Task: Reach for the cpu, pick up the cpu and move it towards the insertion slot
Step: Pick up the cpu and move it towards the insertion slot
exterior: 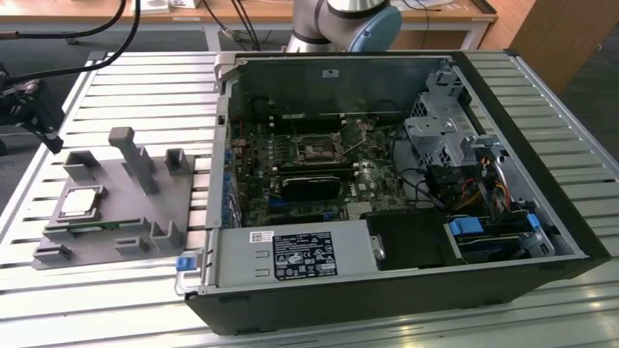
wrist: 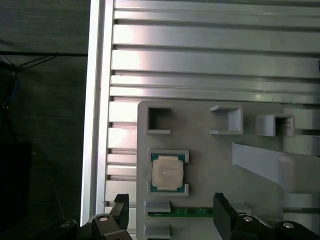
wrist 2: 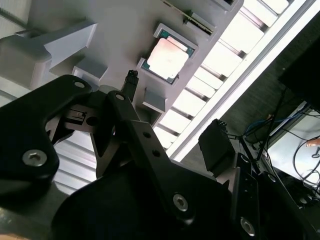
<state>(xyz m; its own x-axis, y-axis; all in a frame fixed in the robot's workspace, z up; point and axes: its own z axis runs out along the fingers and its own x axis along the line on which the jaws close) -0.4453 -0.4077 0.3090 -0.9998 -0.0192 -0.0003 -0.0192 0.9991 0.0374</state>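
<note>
Gripper [wrist: 172,214] stands wide open and holds nothing: in the first wrist view its two black fingertips [wrist: 121,209] are spread wider than the cpu [wrist: 167,172] and do not touch it. The cpu lies flat in its pocket on the grey fixture [wrist: 210,150], silvery top up. A thin green circuit strip [wrist: 182,212] lies along the fixture between the fingertips, just beside the pocket.

The second wrist view looks past the gripper's [wrist 2: 172,112] black linkage and shows the cpu [wrist 2: 167,57] beyond one fingertip [wrist 2: 131,81], with a clear gap between them.

The exterior view takes in the wider scene. Its gripper [exterior: 43,127] hangs at about 11 o'clock from the cpu [exterior: 80,201], above the slatted metal table [exterior: 126,80]. The insertion slot [exterior: 317,148] sits inside the open computer case [exterior: 387,290], well apart from the cpu at about 2 o'clock.
</note>
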